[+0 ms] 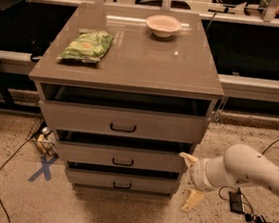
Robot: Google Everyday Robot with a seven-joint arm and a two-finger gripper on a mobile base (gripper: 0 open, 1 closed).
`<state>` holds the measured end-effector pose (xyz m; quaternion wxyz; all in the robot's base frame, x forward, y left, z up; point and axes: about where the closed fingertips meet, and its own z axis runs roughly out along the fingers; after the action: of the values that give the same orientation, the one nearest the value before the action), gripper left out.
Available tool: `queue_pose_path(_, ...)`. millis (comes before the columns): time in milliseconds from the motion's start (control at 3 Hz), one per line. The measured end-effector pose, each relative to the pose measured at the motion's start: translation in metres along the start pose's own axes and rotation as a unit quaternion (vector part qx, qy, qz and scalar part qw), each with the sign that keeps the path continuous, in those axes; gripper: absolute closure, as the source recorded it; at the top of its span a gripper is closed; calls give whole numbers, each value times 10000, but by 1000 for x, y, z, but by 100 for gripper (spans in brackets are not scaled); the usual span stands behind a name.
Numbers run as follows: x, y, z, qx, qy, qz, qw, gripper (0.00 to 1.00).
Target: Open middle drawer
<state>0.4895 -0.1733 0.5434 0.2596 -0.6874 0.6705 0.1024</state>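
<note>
The middle drawer is the grey-beige front between the taller top drawer and the slim bottom drawer. Its small black bar handle sits at centre. A dark gap shows above its front. My gripper is at the cabinet's lower right corner, just right of the middle drawer's front. Its two cream fingers are spread apart, one pointing up-left and one down. It holds nothing and is well to the right of the handle.
On the cabinet top lie a green snack bag and a white bowl. A blue X is taped on the floor at left. Cables and a black box lie on the floor at right.
</note>
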Motion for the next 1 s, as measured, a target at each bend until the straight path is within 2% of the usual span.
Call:
queue_pose_path(333, 11, -17, 39, 99, 182, -66, 9998, 0)
queue_pose_path(1000, 18, -55, 107, 253, 407, -75, 9988, 0)
